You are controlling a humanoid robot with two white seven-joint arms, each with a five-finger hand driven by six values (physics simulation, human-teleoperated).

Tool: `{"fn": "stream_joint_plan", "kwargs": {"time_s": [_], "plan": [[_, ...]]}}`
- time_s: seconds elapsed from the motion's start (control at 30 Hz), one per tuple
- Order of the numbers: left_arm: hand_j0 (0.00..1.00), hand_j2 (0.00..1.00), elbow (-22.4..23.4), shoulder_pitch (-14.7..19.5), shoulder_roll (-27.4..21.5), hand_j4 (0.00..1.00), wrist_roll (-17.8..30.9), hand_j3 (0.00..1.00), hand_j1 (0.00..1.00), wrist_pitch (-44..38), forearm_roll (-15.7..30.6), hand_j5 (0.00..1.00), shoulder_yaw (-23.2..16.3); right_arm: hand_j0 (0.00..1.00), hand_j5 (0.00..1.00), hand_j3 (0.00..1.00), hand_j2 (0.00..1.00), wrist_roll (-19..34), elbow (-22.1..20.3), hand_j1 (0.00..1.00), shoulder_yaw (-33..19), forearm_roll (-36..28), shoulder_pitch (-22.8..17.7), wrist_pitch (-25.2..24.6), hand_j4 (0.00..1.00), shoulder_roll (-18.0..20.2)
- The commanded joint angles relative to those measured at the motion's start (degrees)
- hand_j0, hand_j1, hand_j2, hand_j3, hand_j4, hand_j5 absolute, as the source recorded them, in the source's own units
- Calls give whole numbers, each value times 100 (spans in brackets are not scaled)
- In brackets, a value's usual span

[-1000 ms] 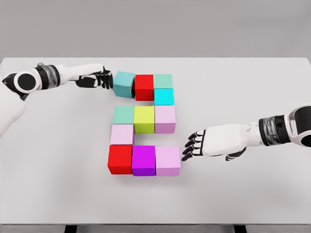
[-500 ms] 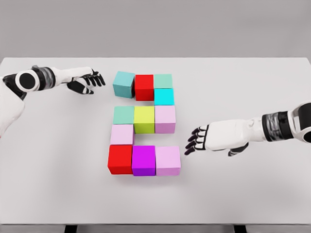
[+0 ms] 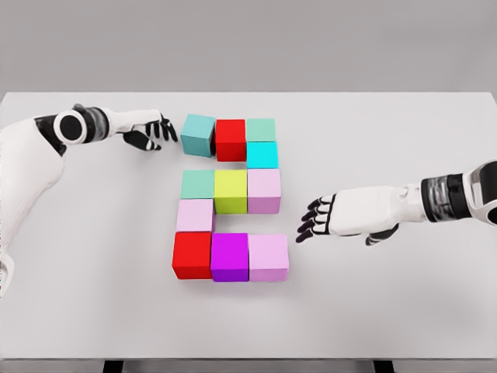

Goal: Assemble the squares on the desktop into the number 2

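Note:
Coloured cubes lie on the white table (image 3: 404, 311) in the shape of a 2. The top row is a teal cube (image 3: 198, 134), slightly skewed, a red cube (image 3: 231, 139) and a green cube (image 3: 261, 129), with a cyan cube (image 3: 262, 155) below it. The middle row is a green cube (image 3: 198, 184), a yellow cube (image 3: 231, 191) and a pink cube (image 3: 264, 190). A pink cube (image 3: 194, 215) links down to the bottom row of red (image 3: 192, 255), magenta (image 3: 230, 256) and pink (image 3: 269, 257). My left hand (image 3: 159, 130) hovers open just left of the teal cube. My right hand (image 3: 314, 220) is open, right of the bottom pink cube.
The table's near edge runs along the bottom of the view, with dark legs (image 3: 113, 365) showing below it. A grey wall stands behind the table.
My left hand drew back to the left, then came back toward the teal cube. My right hand has drifted right and slightly up, away from the bottom pink cube. The cubes have not moved.

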State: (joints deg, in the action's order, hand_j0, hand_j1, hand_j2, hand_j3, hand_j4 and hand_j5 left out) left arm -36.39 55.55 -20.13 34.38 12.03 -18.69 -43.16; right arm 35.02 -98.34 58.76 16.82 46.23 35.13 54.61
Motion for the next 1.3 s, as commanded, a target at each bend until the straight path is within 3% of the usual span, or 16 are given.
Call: {"fn": "stream_joint_plan", "kwargs": {"time_s": [0.0,0.3,1.27], "plan": [[58,58,115,0,88,58,62,58,58,19,40,58,-26,100,100,100,100,-2,-1,100,-22,-29,0,-13,100,6],[55,55,-219,-18,9,55,62,55,55,317,93,55,158,100,100,100,100,-2,-1,100,-58,-29,0,-13,100,6],[54,54,-236,-97,-17,54,62,54,54,643,155,54,150,100,100,100,100,-2,-1,100,-181,-38,0,-13,100,14]]}}
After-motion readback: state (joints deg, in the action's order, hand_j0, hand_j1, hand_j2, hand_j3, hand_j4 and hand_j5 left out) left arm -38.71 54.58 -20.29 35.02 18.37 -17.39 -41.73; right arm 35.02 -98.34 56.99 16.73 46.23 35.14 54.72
